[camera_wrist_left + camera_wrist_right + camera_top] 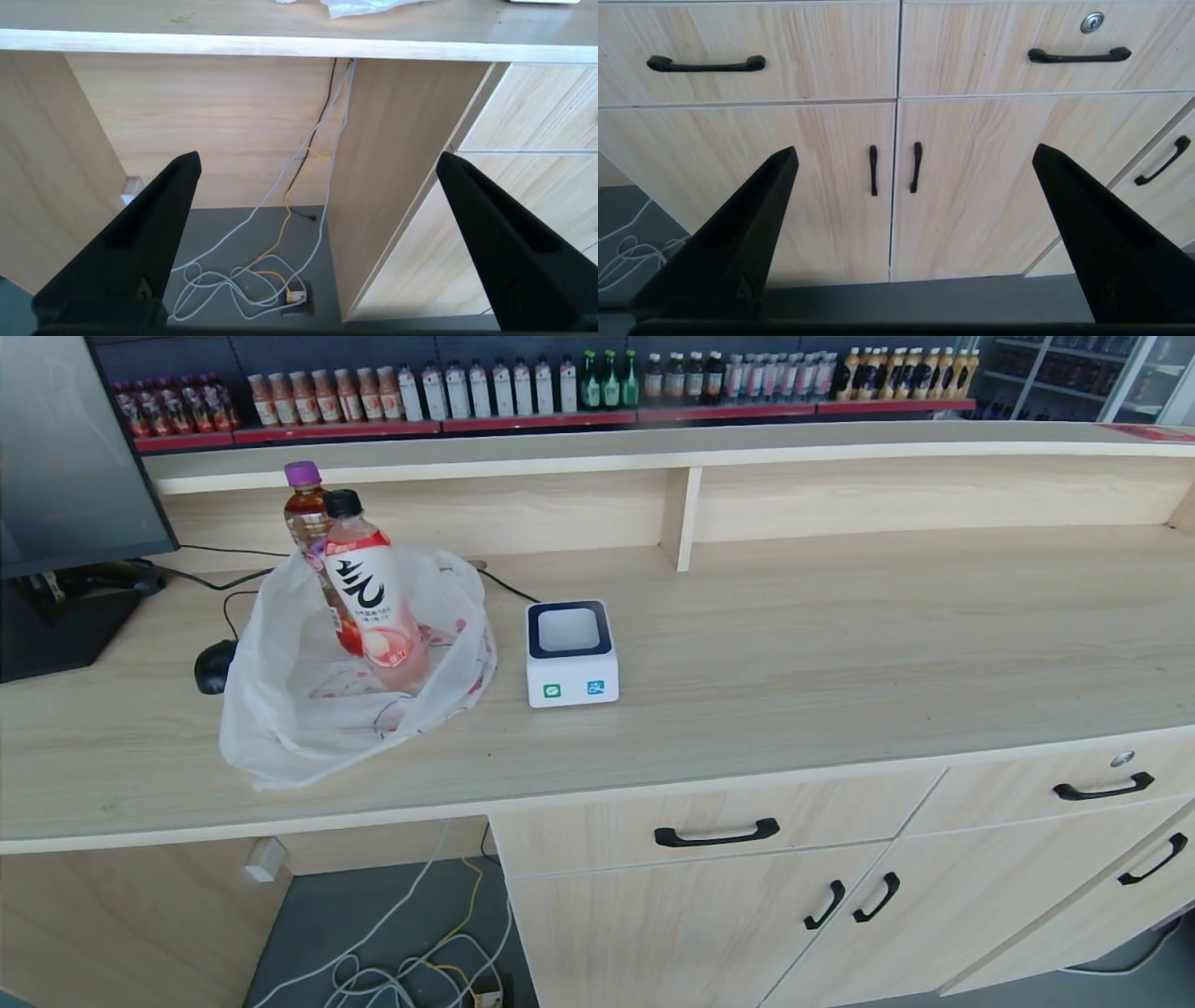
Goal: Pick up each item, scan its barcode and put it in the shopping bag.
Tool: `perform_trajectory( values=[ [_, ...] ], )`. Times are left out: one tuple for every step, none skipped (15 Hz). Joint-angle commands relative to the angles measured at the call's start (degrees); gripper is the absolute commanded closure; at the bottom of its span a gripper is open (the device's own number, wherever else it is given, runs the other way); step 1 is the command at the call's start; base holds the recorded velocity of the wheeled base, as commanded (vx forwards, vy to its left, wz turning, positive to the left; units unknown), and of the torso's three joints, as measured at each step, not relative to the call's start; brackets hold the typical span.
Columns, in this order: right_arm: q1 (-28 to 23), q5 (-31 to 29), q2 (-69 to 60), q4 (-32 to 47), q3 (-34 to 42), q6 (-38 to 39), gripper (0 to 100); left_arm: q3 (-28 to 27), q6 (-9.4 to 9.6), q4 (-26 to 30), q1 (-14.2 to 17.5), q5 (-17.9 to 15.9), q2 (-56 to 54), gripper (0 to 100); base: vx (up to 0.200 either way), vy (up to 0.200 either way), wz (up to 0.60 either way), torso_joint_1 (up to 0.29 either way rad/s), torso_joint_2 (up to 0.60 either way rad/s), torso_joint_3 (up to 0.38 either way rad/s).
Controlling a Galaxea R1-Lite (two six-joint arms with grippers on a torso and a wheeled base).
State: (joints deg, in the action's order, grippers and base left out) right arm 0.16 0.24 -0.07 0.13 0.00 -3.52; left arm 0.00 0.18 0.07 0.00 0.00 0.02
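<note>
1. Shopping bag (308, 709): thin white plastic, mouth open. It sits on the left part of the desk (840, 644), with its lower fold close to the front edge.
2. Pink drink bottle (378, 607): black cap and a white label with large black brush characters. It stands in the bag, leaning a little.
3. Amber drink bottle (306, 518): purple cap, also in the bag, right behind the pink one. Its label is partly hidden.
4. Scanner (570, 653): a white cube with a dark-framed window on top. It has one green and one blue icon on the front and stands just beside the bag, on its right.
5. Black mouse (215, 665): just beside the bag, on its left. A dark monitor (75, 448) stands in the far left corner.
6. The desk surface runs wide to the right of the scanner, out to a curved front edge.
7. Left pincer (318, 163): spread wide, holding nothing. It is below the desk edge, facing the recess with loose cables (252, 280) on the floor.
8. Right pincer (915, 154): spread wide, holding nothing. It faces the cabinet doors (896, 187) under the desk.
</note>
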Motion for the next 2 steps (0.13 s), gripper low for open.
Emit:
perform_trajectory(
  values=[
    [0.0,0.0,0.1,0.0,0.0,0.1,0,0.0,-0.01,0.0,0.0,0.0,0.0,0,0.000,0.000,0.00,0.000,0.00,0.000],
    [0.0,0.0,0.1,0.0,0.0,0.0,0,0.0,-0.01,0.0,0.0,0.0,0.0,0,0.000,0.000,0.00,0.000,0.00,0.000]
  ],
)
